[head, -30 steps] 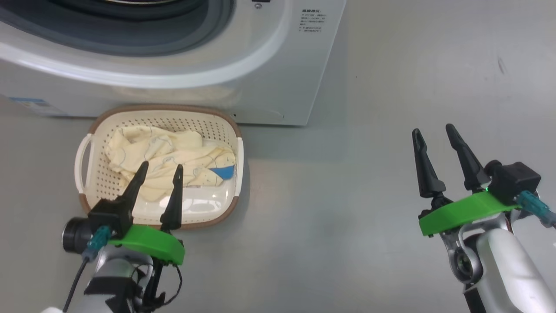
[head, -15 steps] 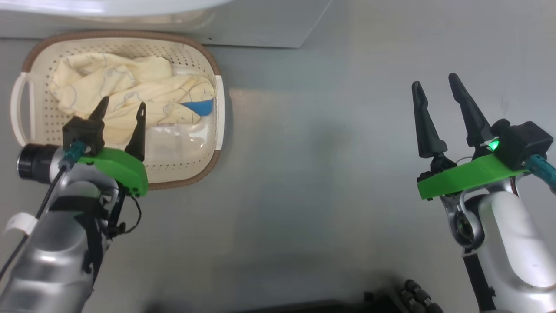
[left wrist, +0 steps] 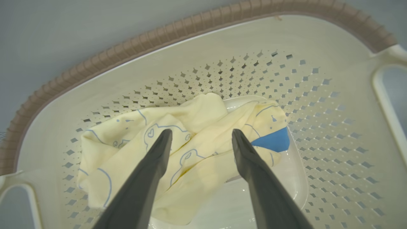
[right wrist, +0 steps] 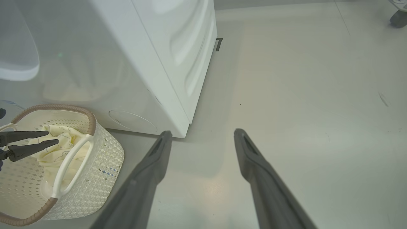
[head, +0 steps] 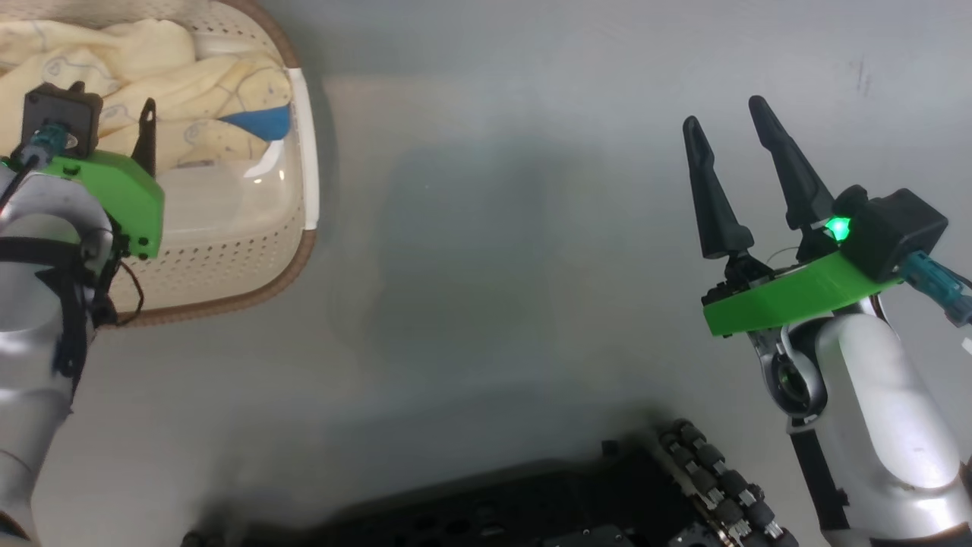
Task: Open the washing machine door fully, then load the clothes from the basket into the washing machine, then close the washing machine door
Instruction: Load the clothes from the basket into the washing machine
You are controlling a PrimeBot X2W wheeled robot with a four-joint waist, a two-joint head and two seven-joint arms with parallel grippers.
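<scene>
- The left hand (left wrist: pixel 202 133) has its fingers spread wide and grips nothing. They point down into the basket (left wrist: pixel 159 33), with the tips over the clothes (left wrist: pixel 203 111).
- The clothes lie crumpled on the basket's bottom, right under this hand. Their long axis runs crosswise to the fingers, and the blue patch is at the end beside one fingertip.
- The basket's long axis also runs across the fingers, with a white handle at each end.
- The washing machine (right wrist: pixel 152 63) stands ahead and to the left of the right hand, with the basket just before its front.
- The right hand (head: pixel 726 112) is likewise wide open and empty, over the bare floor (head: pixel 493 228), well apart from the basket.
</scene>
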